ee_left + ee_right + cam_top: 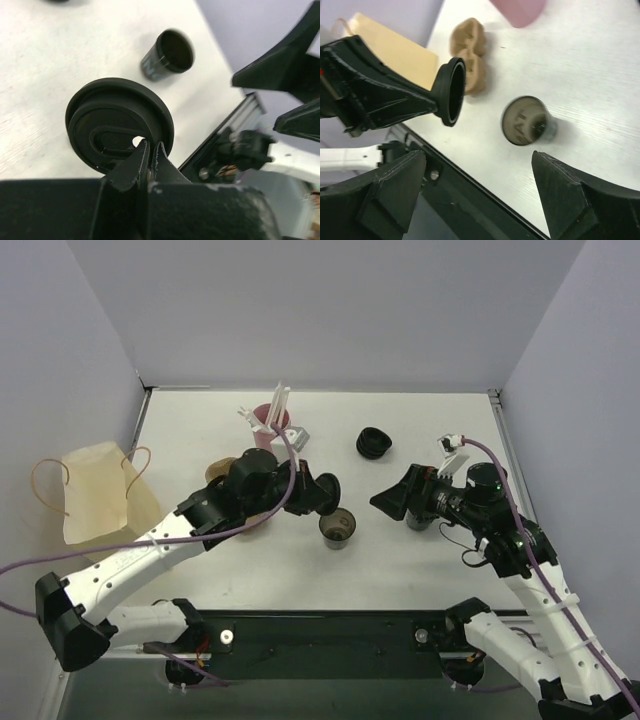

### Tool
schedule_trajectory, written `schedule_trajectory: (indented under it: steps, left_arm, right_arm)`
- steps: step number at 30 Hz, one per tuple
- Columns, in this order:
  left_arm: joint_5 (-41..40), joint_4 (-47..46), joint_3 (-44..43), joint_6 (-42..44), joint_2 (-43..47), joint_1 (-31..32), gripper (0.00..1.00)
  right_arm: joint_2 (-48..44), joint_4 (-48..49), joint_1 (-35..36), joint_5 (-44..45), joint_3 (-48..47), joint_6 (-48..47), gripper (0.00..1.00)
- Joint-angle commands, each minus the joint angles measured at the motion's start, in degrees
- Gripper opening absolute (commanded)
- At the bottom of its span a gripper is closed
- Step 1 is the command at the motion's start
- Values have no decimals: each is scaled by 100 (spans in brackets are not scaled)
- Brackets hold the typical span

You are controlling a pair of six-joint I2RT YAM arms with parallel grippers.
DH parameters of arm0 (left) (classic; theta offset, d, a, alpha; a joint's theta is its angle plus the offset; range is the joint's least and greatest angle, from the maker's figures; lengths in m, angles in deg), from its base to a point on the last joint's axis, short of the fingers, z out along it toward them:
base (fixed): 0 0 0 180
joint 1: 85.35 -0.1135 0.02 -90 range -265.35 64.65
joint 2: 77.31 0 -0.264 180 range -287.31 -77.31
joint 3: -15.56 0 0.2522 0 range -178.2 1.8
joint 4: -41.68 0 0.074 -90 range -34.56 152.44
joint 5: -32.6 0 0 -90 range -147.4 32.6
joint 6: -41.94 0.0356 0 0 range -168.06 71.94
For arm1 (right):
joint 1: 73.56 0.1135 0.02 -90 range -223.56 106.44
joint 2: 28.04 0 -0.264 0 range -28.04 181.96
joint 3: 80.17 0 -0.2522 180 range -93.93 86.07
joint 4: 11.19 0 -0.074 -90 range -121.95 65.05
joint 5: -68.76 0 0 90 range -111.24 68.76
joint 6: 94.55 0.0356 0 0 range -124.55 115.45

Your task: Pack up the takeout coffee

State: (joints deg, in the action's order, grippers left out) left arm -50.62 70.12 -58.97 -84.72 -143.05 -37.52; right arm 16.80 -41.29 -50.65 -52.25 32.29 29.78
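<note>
My left gripper (150,148) is shut on the rim of a black coffee lid (117,125), holding it on edge above the table. The top view shows that lid (323,493) just up and left of an open dark cup (338,528) standing on the table. In the right wrist view the cup (525,121) lies ahead between the wide-apart fingers of my right gripper (477,162), which is open and holds nothing. The lid (451,90) hangs to the cup's left. My right gripper (386,502) sits right of the cup, apart from it.
A tan paper bag (95,490) stands at the left edge. A brown cup carrier (469,55) lies behind the left arm. A pink cup (270,422) with white sticks stands at the back, and more black lids (373,443) lie right of it. The black front rail (470,185) is near.
</note>
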Motion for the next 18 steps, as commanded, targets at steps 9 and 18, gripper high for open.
schedule_trajectory:
  steps: [9,18]
  left_arm:
    - [-1935,3049,-2244,670,-2065,1105,0]
    - [-1927,3278,-2746,669,-2935,1140,0]
  right_arm:
    - [-1073,-1820,-24,1791,183,-1042,95]
    - [-1276,-1978,-15,1931,175,-1121,95]
